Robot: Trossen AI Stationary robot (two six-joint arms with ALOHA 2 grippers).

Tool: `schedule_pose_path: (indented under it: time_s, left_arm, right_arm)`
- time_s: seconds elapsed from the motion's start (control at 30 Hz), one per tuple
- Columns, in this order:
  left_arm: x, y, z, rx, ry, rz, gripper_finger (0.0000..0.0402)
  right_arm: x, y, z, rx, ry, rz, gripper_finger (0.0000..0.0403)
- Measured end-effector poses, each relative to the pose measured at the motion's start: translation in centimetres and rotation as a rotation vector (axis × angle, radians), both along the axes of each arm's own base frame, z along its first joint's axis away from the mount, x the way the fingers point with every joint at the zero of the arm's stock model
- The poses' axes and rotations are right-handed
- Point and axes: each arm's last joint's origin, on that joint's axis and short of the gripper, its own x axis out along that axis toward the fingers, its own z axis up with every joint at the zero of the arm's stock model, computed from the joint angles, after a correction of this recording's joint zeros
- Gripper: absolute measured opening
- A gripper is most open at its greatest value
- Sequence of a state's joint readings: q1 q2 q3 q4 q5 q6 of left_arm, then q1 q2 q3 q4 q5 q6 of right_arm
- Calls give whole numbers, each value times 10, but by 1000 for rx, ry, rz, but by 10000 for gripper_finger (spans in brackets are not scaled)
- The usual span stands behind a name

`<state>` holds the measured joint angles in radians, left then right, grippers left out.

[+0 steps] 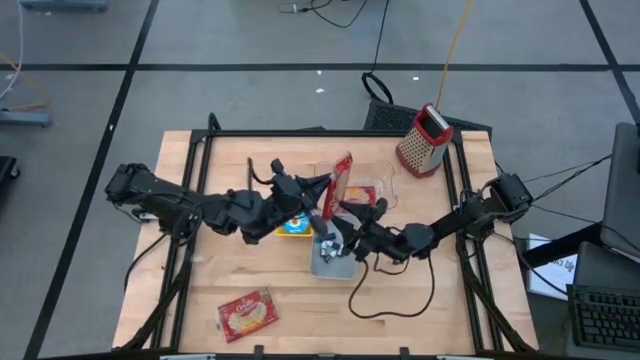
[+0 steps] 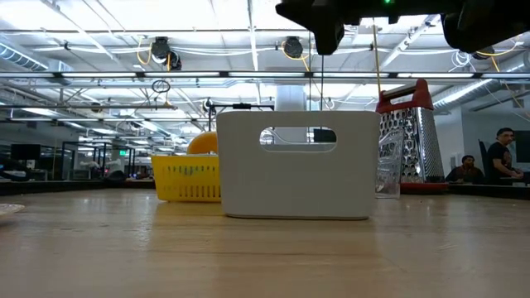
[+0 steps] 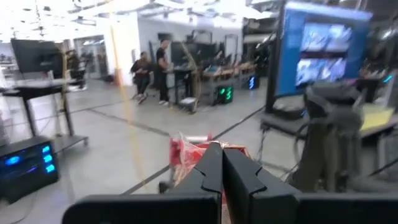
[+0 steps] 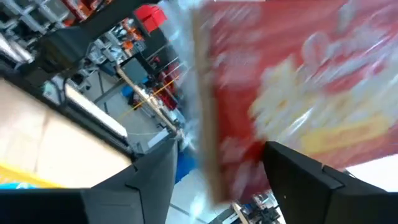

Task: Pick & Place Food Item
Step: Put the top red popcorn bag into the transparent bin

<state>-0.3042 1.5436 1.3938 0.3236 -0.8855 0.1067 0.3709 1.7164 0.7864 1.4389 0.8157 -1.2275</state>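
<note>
We record a wooden table [image 1: 200, 270] with both arms meeting near its middle. The left gripper [image 1: 322, 190] reaches in from the left with its fingers [image 3: 214, 171] pressed together on the edge of a red food packet [image 1: 342, 180], which it holds upright above the table, just beyond a grey bin [image 1: 333, 262]. In the left wrist view we see the packet's red top showing past the closed fingertips. The right gripper [image 1: 345, 232] comes in from the right and sits over the bin's far end, right beside the packet; in its wrist view we see the two dark fingers [image 4: 292, 180] spread apart with the packet's red and yellow face filling the space between and beyond them, and we cannot tell whether they touch it. Near items: a yellow basket [image 1: 292, 224] just left of the bin, partly under the left arm; another red packet [image 1: 362, 196] lying flat behind the grippers; a third packet [image 1: 245, 314] flat near the front edge, well apart; a red-topped grater [image 1: 425, 140] standing at the far right corner. A black cable [image 1: 400, 300] loops across the boards below the right arm. In the low view the bin stands in front of the basket and grater, with people seated far behind.
</note>
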Motion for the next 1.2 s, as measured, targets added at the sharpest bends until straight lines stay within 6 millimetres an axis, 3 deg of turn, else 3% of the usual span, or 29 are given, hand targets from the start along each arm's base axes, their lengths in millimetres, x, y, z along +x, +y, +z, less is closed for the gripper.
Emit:
schedule_pose_path:
  time_s: [0.17, 0.37, 0.47, 0.6, 0.77, 0.87, 1.03, 1.2]
  left_arm:
    - [0, -2, 5, 11, -52, -82, 0]
    - [-3, -15, 4, 83, 2, -124, 0]
    - [-6, -31, -1, 185, 94, -172, 0]
    - [-13, -50, -10, 266, 211, -234, 0]
    - [-22, -68, -15, 303, 276, -317, 0]
    - [-25, -77, -20, 335, 313, -384, 0]
    - [-27, -80, -29, 377, 405, -363, 0]
    - [-26, -76, -40, 379, 491, -429, 0]
  right_arm:
    - [0, 1, -1, 22, 7, -13, 207]
    - [-7, 9, -1, 434, -189, 15, 190]
    - [-12, 17, 0, 482, -155, -25, 185]
    - [-25, 28, 12, 469, -91, 8, 181]
    - [-46, 22, 36, 546, -58, 39, 180]
    - [-58, 16, 43, 670, 31, 209, 180]
    - [-71, 10, 40, 1001, 354, 660, 180]
    - [-76, 14, 31, 1176, 614, 851, 180]
